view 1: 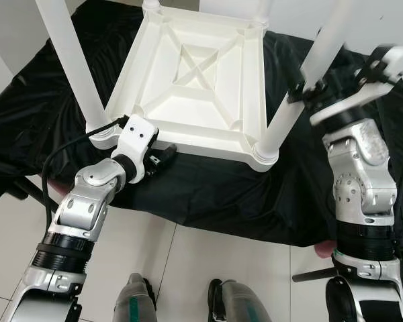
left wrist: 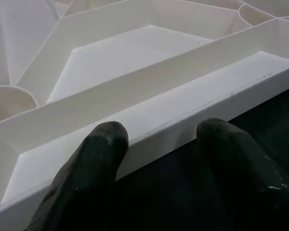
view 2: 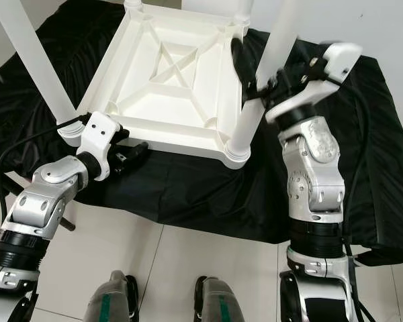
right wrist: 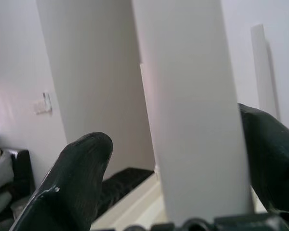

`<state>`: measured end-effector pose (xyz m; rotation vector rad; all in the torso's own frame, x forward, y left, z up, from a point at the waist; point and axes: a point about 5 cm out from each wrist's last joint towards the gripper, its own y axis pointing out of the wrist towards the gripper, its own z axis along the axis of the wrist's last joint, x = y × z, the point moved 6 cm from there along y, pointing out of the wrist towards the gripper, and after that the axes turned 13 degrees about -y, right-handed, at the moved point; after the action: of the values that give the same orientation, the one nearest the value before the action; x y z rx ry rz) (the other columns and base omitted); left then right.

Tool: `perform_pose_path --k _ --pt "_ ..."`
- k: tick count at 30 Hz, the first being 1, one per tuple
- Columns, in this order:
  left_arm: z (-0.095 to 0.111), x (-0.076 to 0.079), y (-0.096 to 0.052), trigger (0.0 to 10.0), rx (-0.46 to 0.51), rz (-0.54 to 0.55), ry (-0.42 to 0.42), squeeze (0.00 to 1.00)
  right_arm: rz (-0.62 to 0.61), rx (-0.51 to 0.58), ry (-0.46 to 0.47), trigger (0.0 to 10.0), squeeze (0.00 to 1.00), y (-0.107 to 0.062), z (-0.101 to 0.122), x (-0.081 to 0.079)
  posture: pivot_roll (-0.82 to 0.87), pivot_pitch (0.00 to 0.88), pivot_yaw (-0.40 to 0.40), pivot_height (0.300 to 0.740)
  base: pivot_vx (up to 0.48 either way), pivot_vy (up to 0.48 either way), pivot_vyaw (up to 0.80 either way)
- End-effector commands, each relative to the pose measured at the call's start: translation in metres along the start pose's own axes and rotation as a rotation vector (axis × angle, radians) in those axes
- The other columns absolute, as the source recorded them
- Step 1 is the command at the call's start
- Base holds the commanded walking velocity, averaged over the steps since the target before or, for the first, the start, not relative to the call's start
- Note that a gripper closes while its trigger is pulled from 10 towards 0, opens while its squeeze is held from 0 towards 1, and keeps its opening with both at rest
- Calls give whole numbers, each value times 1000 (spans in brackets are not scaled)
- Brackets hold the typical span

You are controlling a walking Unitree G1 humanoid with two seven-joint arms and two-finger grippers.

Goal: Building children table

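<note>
lying upside down on a black cloth: a white plastic children's table, underside up, ribbed with a raised frame and a crossed brace in the middle. four round white legs rising from the corner sockets: near-left leg, near-right leg, two far ones cut off by the top of the picture. cloth draped over a low surface, its near edge hanging above pale floor tiles.

reaching in low from the near left, left gripper at the table's near rim, fingers spread apart and clamped on nothing, one over the shallow channel inside the rim, the other outside over the cloth (whether either touches the plastic, cannot tell). just right of the near-left socket, along the same edge.

raised at the right, right gripper open around the near-right leg, a finger on each side of the white tube, partway up its height, blurred in the head views.

open cloth between the table's near edge and the drop to the floor, wider at the right; bare tiles near, with the robot's own feet at the bottom.
</note>
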<state>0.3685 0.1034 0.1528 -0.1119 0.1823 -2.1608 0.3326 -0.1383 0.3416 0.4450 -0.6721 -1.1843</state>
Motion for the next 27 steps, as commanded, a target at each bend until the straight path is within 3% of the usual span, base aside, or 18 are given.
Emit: perform_pose_path --k 1,8,9,14,15,17,23,27 --pt "-19 0 1 10000 -67 -17 -36 0 -38 40 -17 10000 0 3 13 4 -21 114 -14 740 0 0 0" --pt "-19 -5 3 10000 -70 -16 -51 0 -114 91 -29 10000 0 10 31 19 -24 110 -8 740 0 0 0" --pt "-7 -9 5 10000 -40 -21 -72 0 -160 112 -42 10000 0 13 39 29 -23 106 -9 740 0 0 0" --pt "19 -20 11 10000 25 -2 -82 0 -192 132 -48 10000 0 15 46 37 -24 103 -11 740 0 0 0" --pt "43 -35 17 10000 83 47 -69 0 -207 144 -47 10000 0 17 50 41 -26 101 -11 740 0 0 0" --pt "54 -44 21 10000 107 83 -64 0 -209 146 -45 10000 0 18 51 41 -26 101 -11 740 0 0 0" --pt "69 -56 33 10000 137 145 -43 0 -210 153 -41 10000 0 19 54 40 -41 100 0 740 0 0 0" --pt "71 -51 42 10000 134 141 -37 0 -213 158 -45 10000 0 19 57 39 -53 96 7 740 0 0 0"
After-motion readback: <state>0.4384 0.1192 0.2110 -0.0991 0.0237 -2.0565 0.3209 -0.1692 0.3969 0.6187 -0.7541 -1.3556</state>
